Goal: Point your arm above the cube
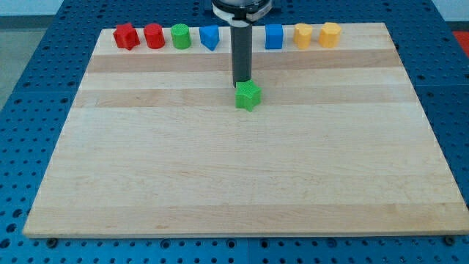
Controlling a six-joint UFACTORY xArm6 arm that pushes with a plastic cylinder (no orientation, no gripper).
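Note:
A blue cube (pixel 274 36) stands in the row of blocks along the view's top edge of the wooden board (pixel 242 183). My tip (pixel 242 82) is at the lower end of the dark rod, below and to the left of the blue cube, well apart from it. The tip sits right at the top edge of a green star-shaped block (pixel 248 96), which lies alone near the board's middle top. Whether the tip touches the green block cannot be told.
The top row, from left: a red star-like block (pixel 126 36), a red cylinder (pixel 154 36), a green cylinder (pixel 181 36), a blue pointed block (pixel 210 37), the blue cube, then two yellow blocks (pixel 303 35) (pixel 330 34). A blue pegboard (pixel 29 110) surrounds the board.

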